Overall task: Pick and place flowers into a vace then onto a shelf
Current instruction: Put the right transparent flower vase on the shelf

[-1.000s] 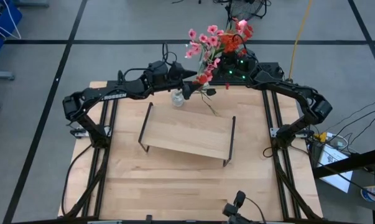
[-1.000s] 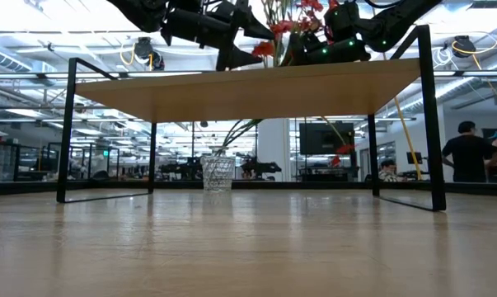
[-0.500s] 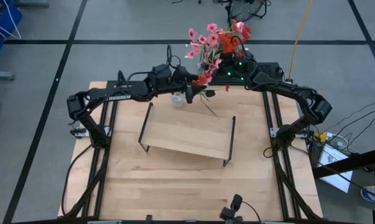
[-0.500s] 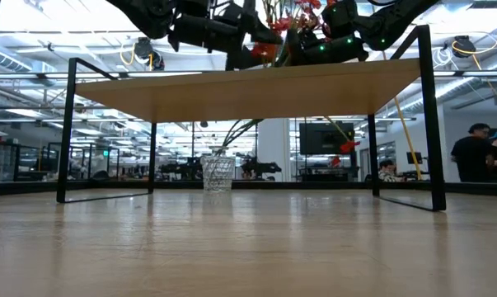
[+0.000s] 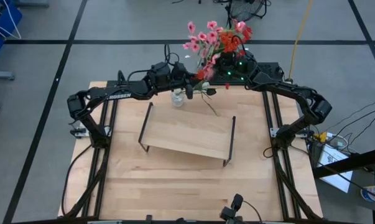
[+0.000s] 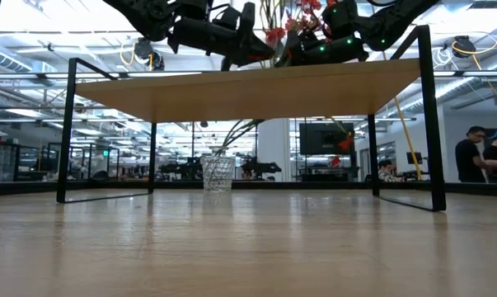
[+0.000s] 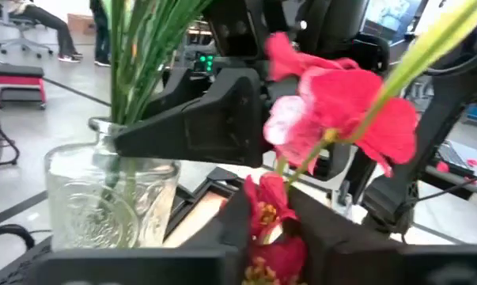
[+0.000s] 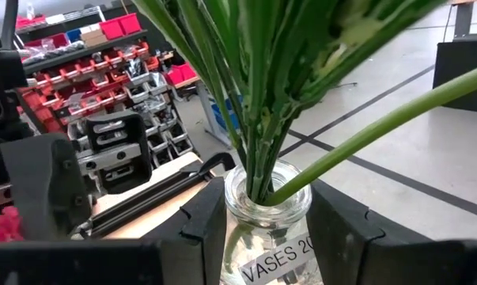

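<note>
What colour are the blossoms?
Red and pink blossoms, seen best from the high view.

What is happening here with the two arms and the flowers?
Most of the flowers stand in a glass vase held in the air, behind the shelf, which has nothing on it yet. The left gripper pinches a red flower beside the vase. The right gripper holds the vase between its fingers.

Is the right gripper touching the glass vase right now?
Touching: in the right wrist view, the right gripper has both fingers pressed against the vase.
</note>
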Tool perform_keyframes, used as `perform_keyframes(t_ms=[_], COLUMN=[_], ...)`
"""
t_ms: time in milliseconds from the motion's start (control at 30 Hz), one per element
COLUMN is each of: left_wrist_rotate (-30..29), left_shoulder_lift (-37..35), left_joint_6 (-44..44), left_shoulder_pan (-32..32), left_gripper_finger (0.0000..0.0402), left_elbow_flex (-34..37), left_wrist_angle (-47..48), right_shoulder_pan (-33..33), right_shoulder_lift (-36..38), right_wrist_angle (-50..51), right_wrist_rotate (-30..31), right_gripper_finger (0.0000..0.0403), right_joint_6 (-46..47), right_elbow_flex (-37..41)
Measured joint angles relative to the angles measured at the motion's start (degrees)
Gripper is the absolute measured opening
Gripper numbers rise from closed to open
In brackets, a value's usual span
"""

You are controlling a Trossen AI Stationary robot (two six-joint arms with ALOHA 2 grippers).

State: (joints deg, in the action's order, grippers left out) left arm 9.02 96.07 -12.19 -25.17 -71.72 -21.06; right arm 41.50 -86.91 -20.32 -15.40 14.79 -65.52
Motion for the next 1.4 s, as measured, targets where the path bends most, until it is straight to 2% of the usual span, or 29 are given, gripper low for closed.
perform_keyframes(t_ms=[67, 133, 333, 600, 733, 867, 1200, 1400], left_wrist_rotate=[-1.2, -3.0, -5.1, -9.4, -12.9, -12.2, -14.6, -14.9], left_shoulder_lift=[0.0, 0.0, 0.0, 0.0, 0.0, -0.4, -2.0, -2.5], left_joint_6=[0.0, -0.1, 1.6, 3.3, 3.4, 2.8, 3.0, 3.5], left_shoulder_pan=[0.0, 0.0, 0.0, -0.2, -1.0, -2.4, -3.6, -3.8], left_gripper_finger=[0.0030, 0.0010, 0.0030, 0.0006, 0.0022, 0.0034, 0.0006, 0.0022], left_elbow_flex=[0.0, 0.0, 0.0, 0.0, 0.0, 0.0, 0.0, -0.1], left_wrist_angle=[0.3, 1.5, 7.1, 12.4, 14.5, 16.7, 20.2, 25.8], right_shoulder_pan=[0.0, 0.1, 1.4, 3.1, 4.2, 5.1, 6.3, 8.1], right_shoulder_lift=[0.0, 0.0, 0.0, 0.0, 0.6, 1.5, 1.5, 1.5], right_wrist_angle=[-0.3, -0.9, -1.3, -2.6, -2.6, -2.4, -1.1, -0.4], right_wrist_rotate=[0.1, 0.2, 0.4, 0.5, 0.5, 0.5, 0.5, 2.0], right_gripper_finger=[0.0131, 0.0131, 0.0131, 0.0131, 0.0131, 0.0131, 0.0131, 0.0131], right_joint_6=[-0.1, -0.5, -0.5, -0.5, -0.5, -0.5, -1.3, -1.4], right_elbow_flex=[0.0, 0.0, 0.0, -0.1, -0.1, -0.1, -0.1, -0.1])
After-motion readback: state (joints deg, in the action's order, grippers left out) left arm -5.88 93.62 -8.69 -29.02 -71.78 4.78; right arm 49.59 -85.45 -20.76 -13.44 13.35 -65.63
